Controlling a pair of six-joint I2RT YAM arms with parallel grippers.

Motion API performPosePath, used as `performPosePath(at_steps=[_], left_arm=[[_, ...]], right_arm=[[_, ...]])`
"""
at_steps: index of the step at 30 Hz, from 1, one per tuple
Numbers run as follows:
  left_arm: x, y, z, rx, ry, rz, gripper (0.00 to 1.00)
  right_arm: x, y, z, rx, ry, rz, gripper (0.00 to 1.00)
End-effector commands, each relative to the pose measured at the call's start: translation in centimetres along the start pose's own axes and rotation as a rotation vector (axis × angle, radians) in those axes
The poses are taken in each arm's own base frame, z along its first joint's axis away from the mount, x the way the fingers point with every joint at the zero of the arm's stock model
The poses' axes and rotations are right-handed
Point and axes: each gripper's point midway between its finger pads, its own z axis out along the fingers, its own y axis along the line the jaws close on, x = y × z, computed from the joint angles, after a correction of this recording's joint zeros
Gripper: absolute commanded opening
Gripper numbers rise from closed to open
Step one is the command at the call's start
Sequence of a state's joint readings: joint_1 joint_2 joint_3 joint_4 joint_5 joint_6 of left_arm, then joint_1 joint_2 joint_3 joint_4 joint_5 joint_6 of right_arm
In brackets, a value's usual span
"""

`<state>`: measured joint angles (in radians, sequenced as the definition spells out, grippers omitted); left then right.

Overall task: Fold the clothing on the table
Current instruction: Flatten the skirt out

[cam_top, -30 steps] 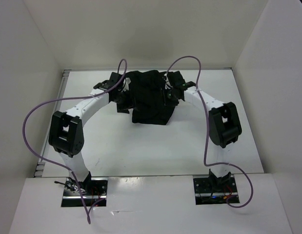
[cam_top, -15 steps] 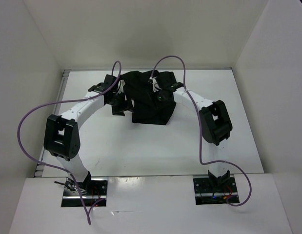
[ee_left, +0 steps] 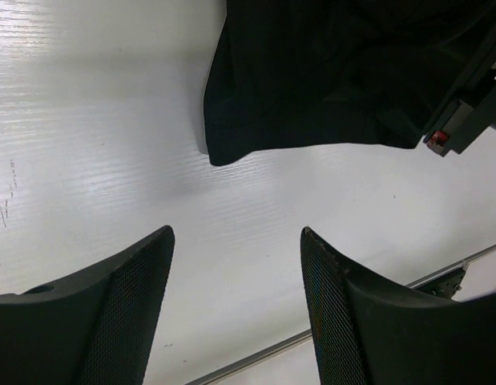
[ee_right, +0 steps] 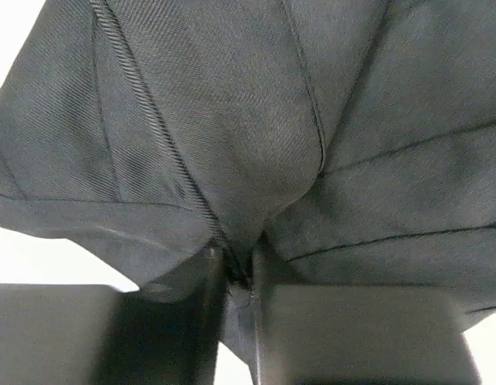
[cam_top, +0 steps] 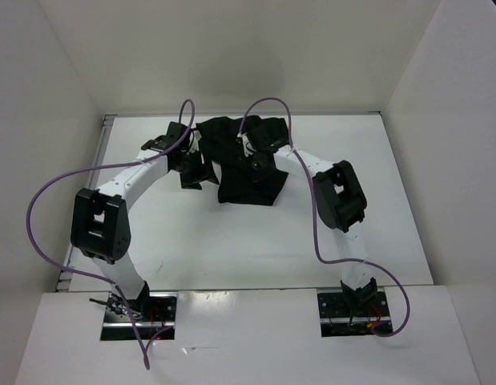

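Clothing [cam_top: 249, 180]: black, bunched in a rumpled heap at the far middle of the table [cam_top: 191, 241]; seams and twill weave show close up in the right wrist view; one rounded corner lies flat on the bare white top.

Right gripper [cam_top: 257, 159] sits on top of the heap; jaws pinched nearly together on a raised fold of fabric.

Left gripper [ee_left: 235, 241] just beside the heap's left edge; jaws spread wide over bare table, holding nothing.

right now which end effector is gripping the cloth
The right end effector, pinching a fold of the clothing; the left end effector hangs open over the table.
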<state>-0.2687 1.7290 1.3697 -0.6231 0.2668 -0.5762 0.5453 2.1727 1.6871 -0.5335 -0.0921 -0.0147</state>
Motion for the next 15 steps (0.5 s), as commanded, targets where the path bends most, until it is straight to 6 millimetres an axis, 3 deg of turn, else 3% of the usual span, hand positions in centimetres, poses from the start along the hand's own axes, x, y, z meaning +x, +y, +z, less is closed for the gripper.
performPosePath(at_steps=[1,2,5,6,9,10,11,12,14,15], left_arm=[[-0.3,-0.5,-1.1,0.030,-0.020,0.021,0.71],[-0.5,-0.2,-1.2,0.027,-0.024,0.013,0.71],[-0.1,-0.1,-1.1,0.031,-0.012,0.020,0.71],[0.2,-0.2,-1.2,0.039,-0.007,0.019,0.71],[0.2,0.3,-1.1,0.039,-0.016,0.003,0.71],[-0.2,0.3,-1.2,0.051,-0.026,-0.001,0.71],[-0.1,0.8,-1.3,0.046,-0.027,-0.011,0.71],[0.0,0.6,-1.4,0.055,-0.022,-0.011,0.71],[-0.3,1.2,-1.4,0.059,-0.028,-0.027,0.71],[-0.3,1.2,-1.4,0.059,-0.028,-0.027,0.71]], right_arm=[[-5.0,0.4,-1.3,0.032,-0.127,-0.030,0.03],[-4.8,0.6,-1.3,0.045,-0.118,-0.027,0.00],[-6.7,1.6,-5.0,0.012,-0.168,-0.008,0.00],[-8.1,2.1,-7.6,-0.004,-0.211,0.006,0.00],[-11.1,3.6,-13.0,-0.058,-0.299,0.011,0.00],[-12.2,4.9,-15.4,-0.124,-0.337,0.006,0.00],[-13.0,5.1,-16.6,-0.126,-0.359,0.003,0.00],[-15.4,5.9,-20.2,-0.187,-0.442,-0.014,0.00],[-16.7,6.0,-23.1,-0.236,-0.483,0.010,0.00],[-18.1,6.0,-25.7,-0.273,-0.543,-0.004,0.00]])
